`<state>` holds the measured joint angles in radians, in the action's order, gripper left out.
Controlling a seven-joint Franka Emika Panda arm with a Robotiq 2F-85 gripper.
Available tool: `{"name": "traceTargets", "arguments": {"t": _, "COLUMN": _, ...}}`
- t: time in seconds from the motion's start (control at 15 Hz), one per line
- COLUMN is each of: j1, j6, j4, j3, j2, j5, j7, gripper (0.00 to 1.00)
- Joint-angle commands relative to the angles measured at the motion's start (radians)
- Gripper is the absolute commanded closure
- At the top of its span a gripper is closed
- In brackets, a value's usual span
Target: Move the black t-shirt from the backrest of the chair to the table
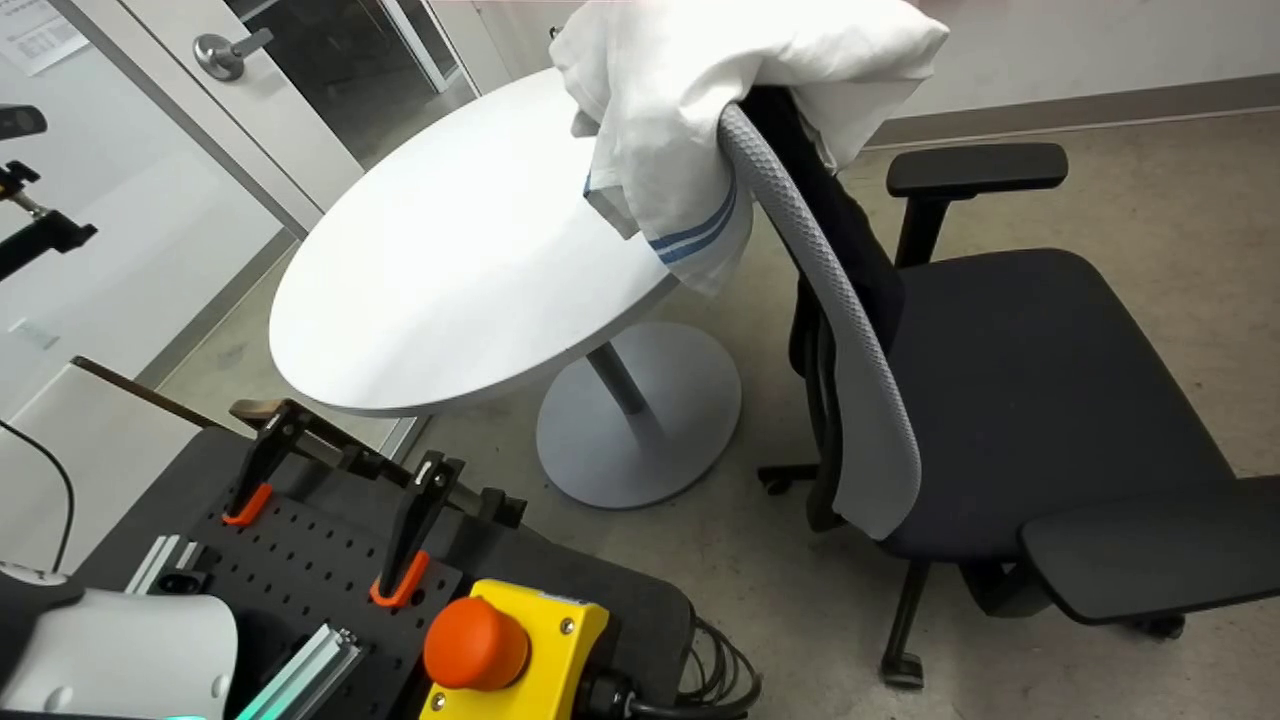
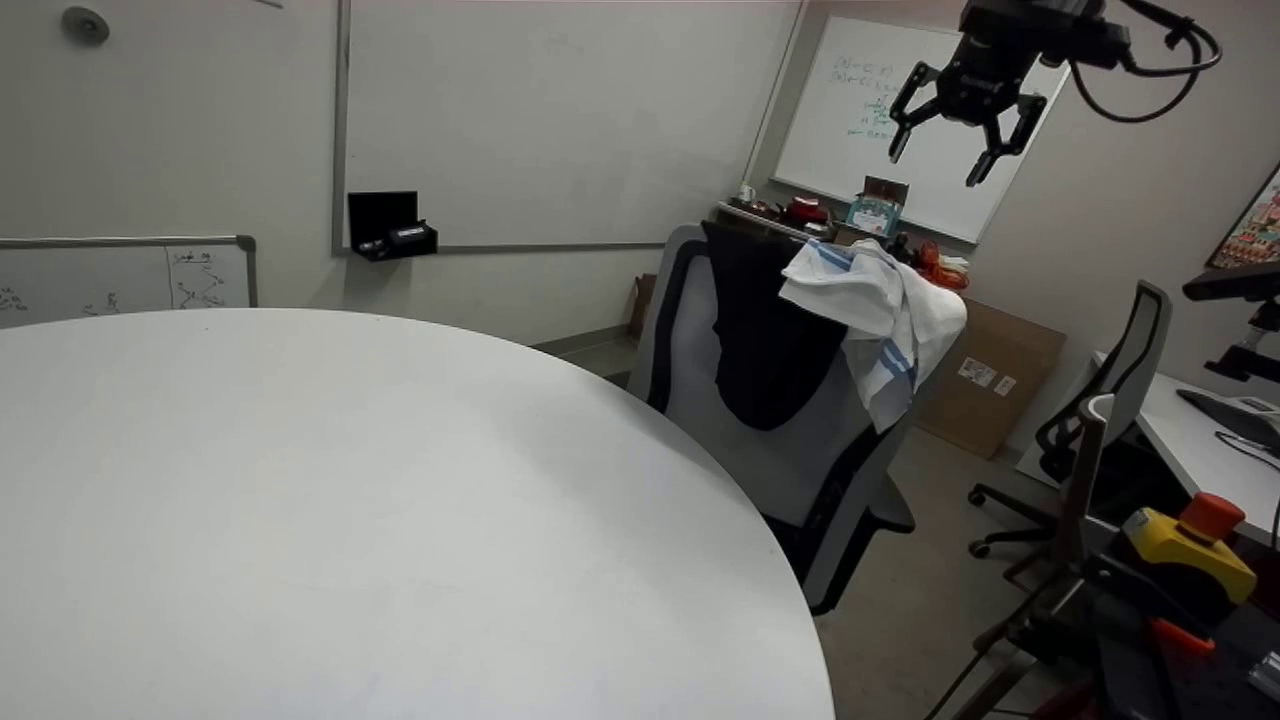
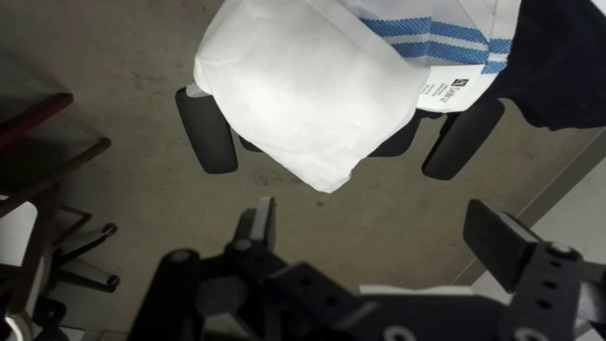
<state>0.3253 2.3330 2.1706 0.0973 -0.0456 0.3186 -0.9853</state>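
While the black, two-fingered mechanical gripper [image 2: 938,165] hangs high in the air, apart from the cloths, I can see its fingers [image 3: 263,222] spread wide. From where I stand, the black fabric t-shirt [image 2: 770,350] is draped over the grey backrest [image 1: 870,450] of an office chair [image 1: 1040,390] with a dark seat. A white cloth with blue stripes [image 2: 905,290] hangs over the same backrest, partly overlapping the shirt; in the wrist view a printed white label [image 3: 452,89] shows on it. Near the chair's back stands the round white table [image 1: 450,250], on a single post with a grey disc foot [image 1: 640,450]; whether chair and table touch, I cannot tell. Both exterior views show me a yellow box [image 1: 560,640] topped by a round orange-red button [image 1: 475,642].
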Motion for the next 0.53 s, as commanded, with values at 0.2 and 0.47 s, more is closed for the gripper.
{"name": "traceTargets", "arguments": {"t": 0.2, "j1": -0.073, "j6": 0.179, "j4": -0.018, "j3": 0.061, "j2": 0.132, "j5": 0.049, "j7": -0.189, "gripper": 0.00}}
{"name": "traceTargets", "arguments": {"t": 0.47, "j1": -0.111, "j6": 0.318, "j4": -0.004, "j3": 0.103, "j2": 0.190, "j5": 0.074, "j7": -0.210, "gripper": 0.00}}
